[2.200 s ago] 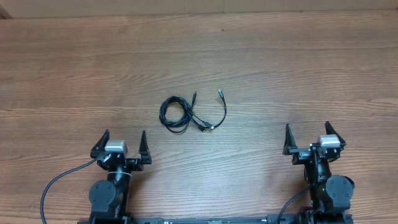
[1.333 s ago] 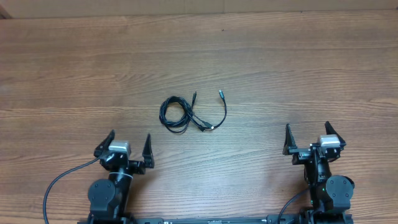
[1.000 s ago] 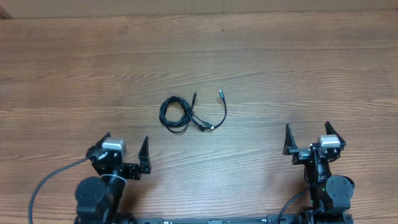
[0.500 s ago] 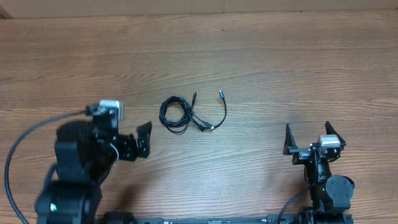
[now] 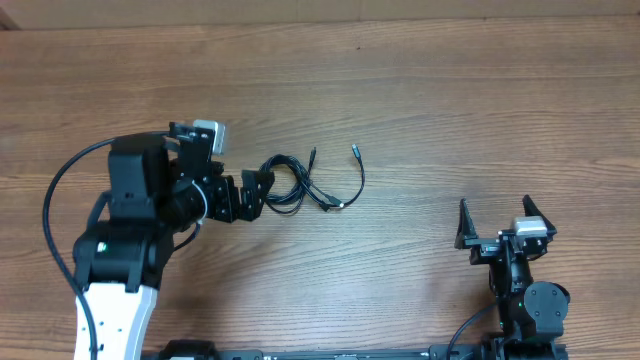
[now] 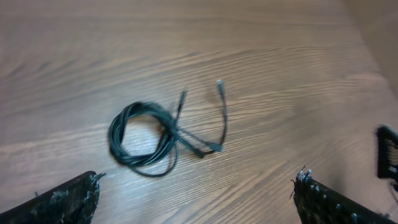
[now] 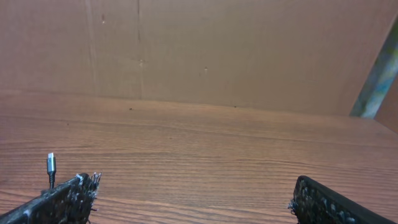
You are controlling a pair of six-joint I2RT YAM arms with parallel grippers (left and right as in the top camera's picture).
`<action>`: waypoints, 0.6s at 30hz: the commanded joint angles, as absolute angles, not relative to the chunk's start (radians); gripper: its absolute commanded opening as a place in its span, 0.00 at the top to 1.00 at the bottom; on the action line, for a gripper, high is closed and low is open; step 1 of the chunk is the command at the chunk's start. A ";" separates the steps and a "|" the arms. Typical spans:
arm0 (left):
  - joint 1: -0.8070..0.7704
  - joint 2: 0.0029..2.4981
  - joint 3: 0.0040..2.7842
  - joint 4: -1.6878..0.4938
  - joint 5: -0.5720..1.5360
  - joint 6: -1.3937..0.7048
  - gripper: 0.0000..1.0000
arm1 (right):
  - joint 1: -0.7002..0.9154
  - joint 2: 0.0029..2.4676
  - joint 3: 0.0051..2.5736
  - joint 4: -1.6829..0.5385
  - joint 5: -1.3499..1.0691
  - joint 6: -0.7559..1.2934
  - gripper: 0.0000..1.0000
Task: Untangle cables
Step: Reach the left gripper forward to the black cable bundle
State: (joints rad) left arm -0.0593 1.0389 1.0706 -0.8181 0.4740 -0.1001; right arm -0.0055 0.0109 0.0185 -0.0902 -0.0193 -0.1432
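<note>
The cables (image 5: pixel 305 181) lie tangled at the table's middle, thin black cords. In the left wrist view they (image 6: pixel 144 141) form a small coil on the left, with two loose ends carrying plug tips (image 6: pixel 219 83) reaching up and right. My left gripper (image 5: pixel 256 192) hovers just left of the coil, open and empty, its fingertips (image 6: pixel 73 194) spread wide above the table. My right gripper (image 5: pixel 494 212) rests near the front right edge, open, far from the cords. Only one metallic plug tip (image 7: pixel 51 163) shows in the right wrist view, beside the left finger (image 7: pixel 65 202).
Wood-grain table (image 5: pixel 450 100) all round. A brown cardboard wall (image 7: pixel 205 50) stands behind the table's far edge. A thick black cable (image 5: pixel 55 200) loops from the left arm. A dark part of the right arm (image 6: pixel 387 152) shows at the left wrist view's right edge.
My left arm has lifted from its rest pose and swung forward and right, ending beside the coil. The right arm and the cords have not moved.
</note>
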 commanded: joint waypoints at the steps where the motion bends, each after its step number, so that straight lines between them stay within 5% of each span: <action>1: -0.067 1.118 1.089 -0.826 0.308 -0.216 0.04 | -0.001 0.003 0.008 -0.084 -0.012 -0.147 0.00; 9: -0.111 1.280 1.089 -0.849 0.172 -0.343 0.22 | -0.001 0.003 0.008 -0.084 -0.012 -0.147 0.00; 18: -0.242 1.497 1.089 -0.856 0.073 -0.844 0.24 | -0.001 0.003 0.008 -0.084 -0.012 -0.147 0.00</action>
State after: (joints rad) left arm -0.2134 1.4319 1.0714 -0.8532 0.1398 -0.5903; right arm -0.0055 0.0109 0.0185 -0.0902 -0.0189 -0.1436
